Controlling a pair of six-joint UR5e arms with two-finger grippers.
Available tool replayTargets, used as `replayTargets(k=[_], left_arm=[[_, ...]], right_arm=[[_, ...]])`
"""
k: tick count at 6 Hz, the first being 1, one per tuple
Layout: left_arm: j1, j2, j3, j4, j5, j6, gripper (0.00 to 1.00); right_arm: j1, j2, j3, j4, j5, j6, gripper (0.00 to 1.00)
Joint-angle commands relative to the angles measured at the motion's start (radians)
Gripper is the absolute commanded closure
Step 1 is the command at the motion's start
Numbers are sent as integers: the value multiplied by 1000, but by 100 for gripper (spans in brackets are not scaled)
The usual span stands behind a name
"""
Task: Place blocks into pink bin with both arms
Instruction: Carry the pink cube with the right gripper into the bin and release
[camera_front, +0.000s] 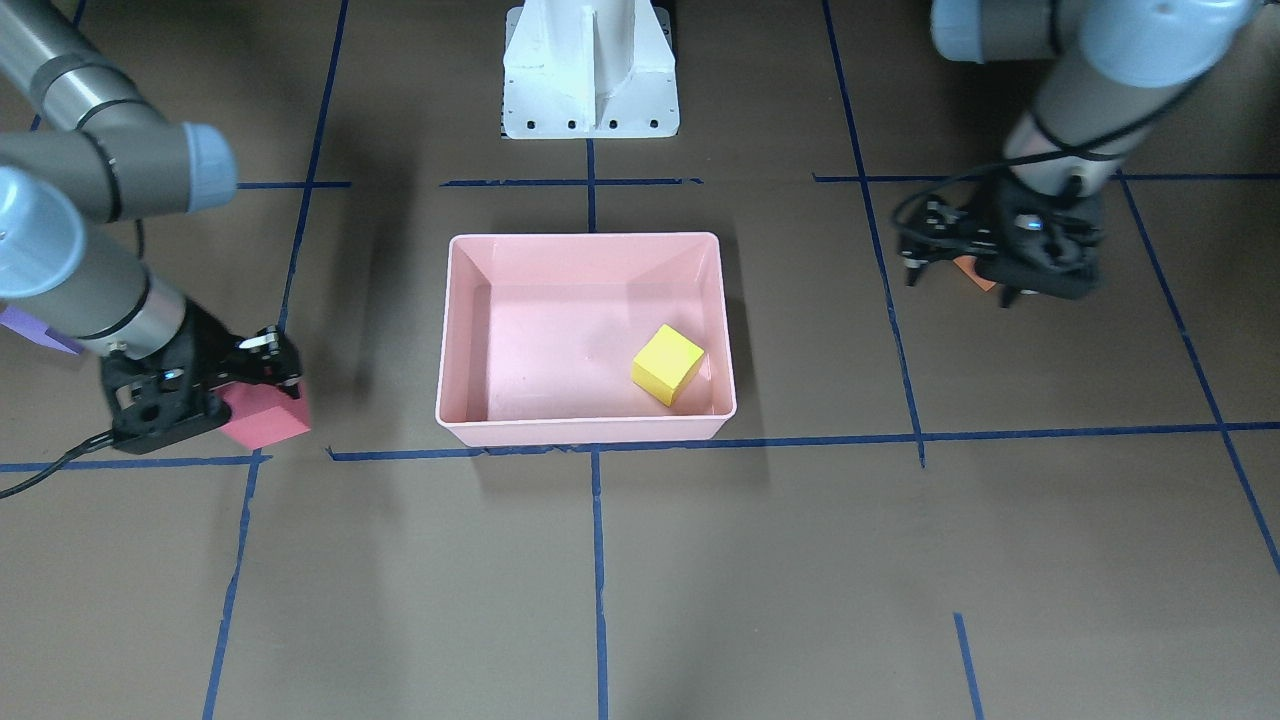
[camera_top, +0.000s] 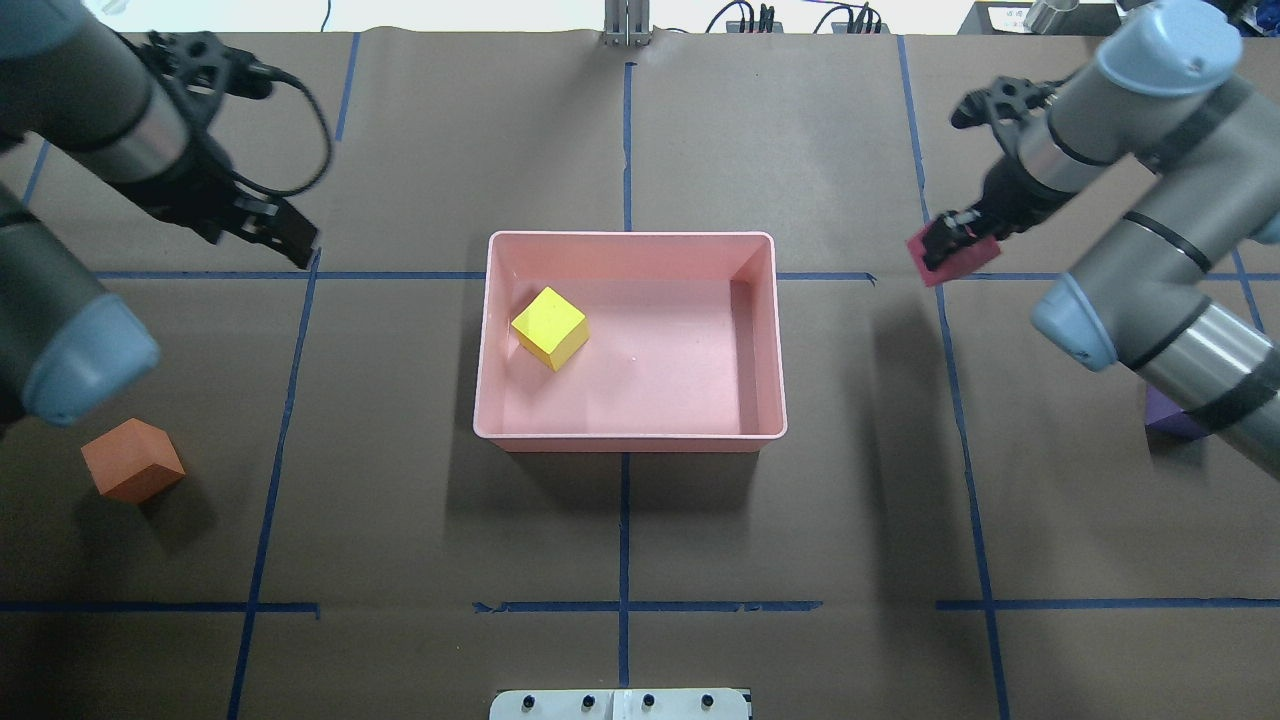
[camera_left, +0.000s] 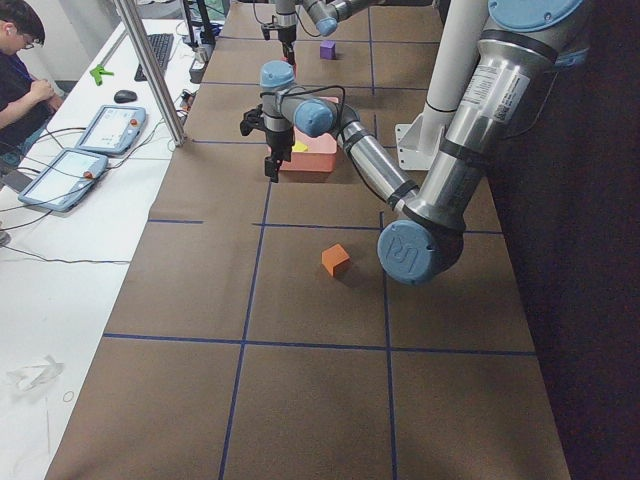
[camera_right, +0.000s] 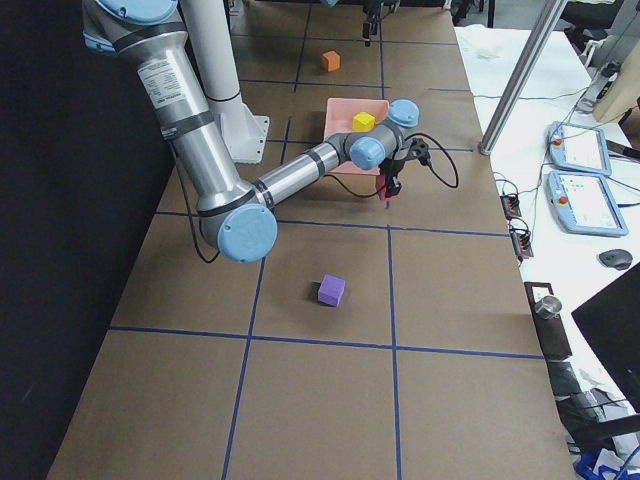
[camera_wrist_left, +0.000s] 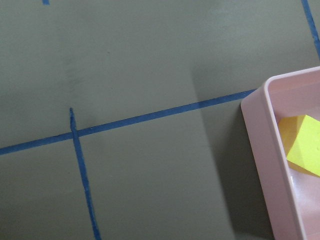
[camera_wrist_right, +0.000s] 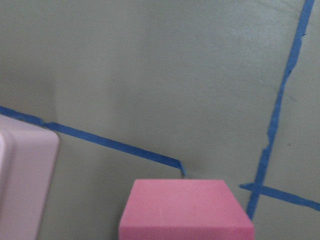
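The right gripper (camera_top: 945, 245) pinches the red block (camera_front: 268, 418) off to one side of the pink bin (camera_top: 630, 240), which holds 1 yellow-green block (camera_top: 549, 326), while the left gripper (camera_top: 288, 236) hangs spread above the counter (camera_top: 640, 540).

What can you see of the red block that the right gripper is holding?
The red block is a small matte cube, foam by its look, pinkish red with plain faces. The right gripper is shut on its upper part and seems to hold it off the brown table. It is outside the pink bin, apart from its rim. Nothing else touches it.
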Motion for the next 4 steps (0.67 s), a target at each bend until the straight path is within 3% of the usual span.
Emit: replayTargets(k=[1, 3, 4], left_arm=[[-100, 71, 10, 2, -47, 205, 0], [-114, 100, 10, -4, -67, 245, 0], [-114, 105, 10, -4, -67, 243, 0]], right_arm=[[-61, 167, 85, -176, -27, 306, 63], [-243, 307, 74, -280, -247, 543, 54], [-257, 309, 79, -281, -261, 584, 3]])
